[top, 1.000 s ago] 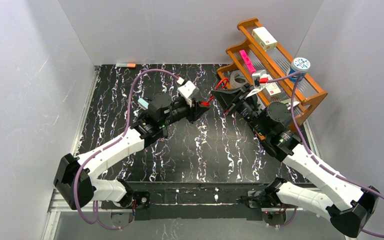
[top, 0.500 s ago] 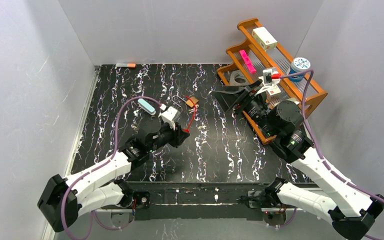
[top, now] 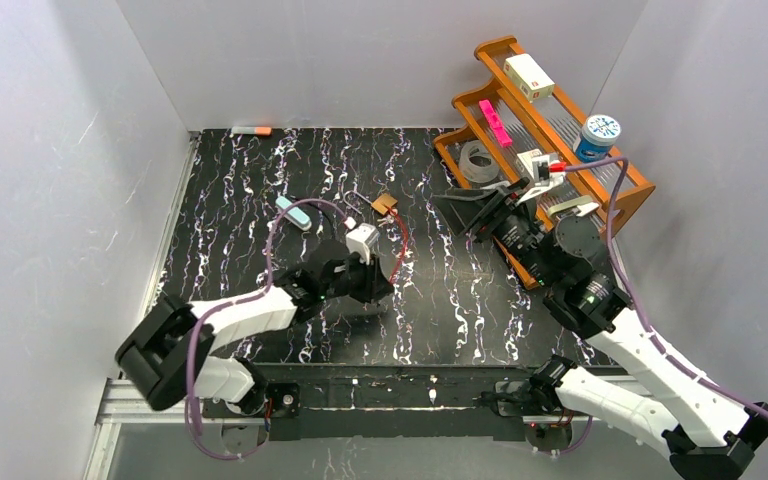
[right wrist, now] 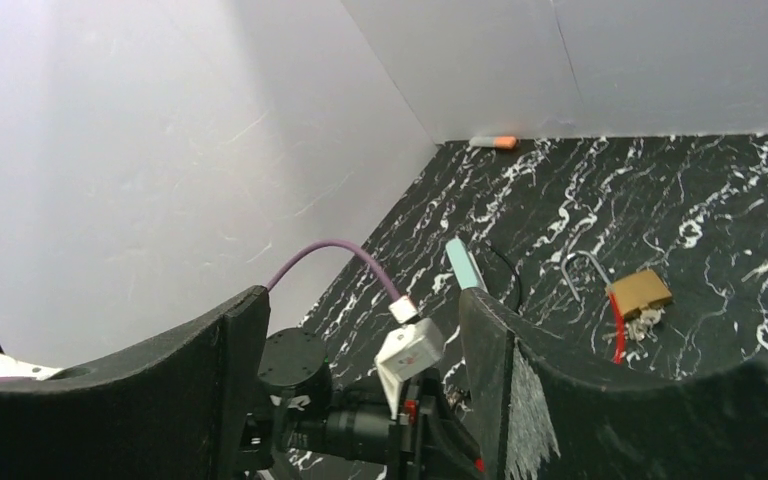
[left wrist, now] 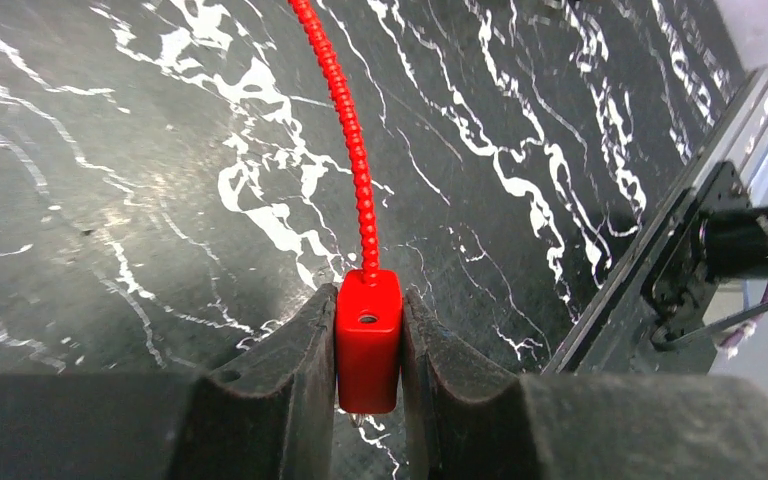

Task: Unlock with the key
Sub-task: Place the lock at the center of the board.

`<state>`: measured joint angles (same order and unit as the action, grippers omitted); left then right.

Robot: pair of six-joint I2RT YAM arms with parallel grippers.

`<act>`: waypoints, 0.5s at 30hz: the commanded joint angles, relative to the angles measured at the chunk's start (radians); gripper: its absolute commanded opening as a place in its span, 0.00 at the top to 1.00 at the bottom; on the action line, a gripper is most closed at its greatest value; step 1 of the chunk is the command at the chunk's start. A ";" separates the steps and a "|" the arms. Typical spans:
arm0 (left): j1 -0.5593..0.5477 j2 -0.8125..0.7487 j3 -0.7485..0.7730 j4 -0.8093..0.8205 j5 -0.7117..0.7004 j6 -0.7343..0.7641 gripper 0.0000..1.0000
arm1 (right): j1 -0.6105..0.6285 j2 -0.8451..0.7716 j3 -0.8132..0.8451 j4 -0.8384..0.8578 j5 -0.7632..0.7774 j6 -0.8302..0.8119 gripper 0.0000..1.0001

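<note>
**Left jaws clamped on red clasp; padlock lies on the counter, far of centre**

Left gripper (left wrist: 368, 322): low over the counter (top: 260, 170), near-centre. Jaws closed on a small red clasp (left wrist: 368, 352), one finger pressed against each side. A red beaded cord (left wrist: 346, 112) leaves the top of the clasp and runs away across the black, white-veined surface.

Top view: the cord (top: 401, 246) curves toward the far side to a brass padlock (top: 386, 203). The padlock lies flat on the counter beyond the left gripper (top: 384, 287) and left of the wooden rack (top: 495, 48).

Right wrist view: the padlock (right wrist: 640, 292) has a silver shackle (right wrist: 582, 266) standing out to its left. One leg looks free of the body. A small silvery key cluster (right wrist: 646, 322) sits against the near side of the body, where the cord meets it. Too small to tell whether a key is in the keyway.

Right gripper (top: 468, 208): raised, just beside the left end of the rack, well apart from the padlock. Jaws spread wide with nothing between them.

Also on the counter:
- a pale teal bar (top: 293, 213), left of the padlock
- an orange-tipped marker (top: 251, 131), against the far wall

The rack carries a white box (top: 528, 75), a pink item (top: 494, 123), a tape roll (top: 477, 160) and a white-lidded blue jar (top: 598, 135).
</note>
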<state>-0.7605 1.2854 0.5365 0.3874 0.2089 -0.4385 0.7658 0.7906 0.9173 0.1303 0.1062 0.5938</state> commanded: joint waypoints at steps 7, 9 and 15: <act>-0.041 0.283 0.168 0.101 0.097 0.058 1.00 | -0.004 -0.021 -0.042 -0.050 0.057 0.047 0.24; -0.042 0.339 0.202 0.087 0.070 0.040 1.00 | -0.004 -0.019 -0.036 -0.076 0.064 0.048 0.24; -0.042 0.492 0.343 -0.031 0.015 -0.010 0.80 | -0.004 -0.039 -0.034 -0.117 0.088 0.052 0.24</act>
<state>-0.8017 1.7321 0.7940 0.4171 0.2604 -0.4225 0.7658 0.7799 0.8703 0.0242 0.1585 0.6357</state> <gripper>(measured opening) 0.219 0.762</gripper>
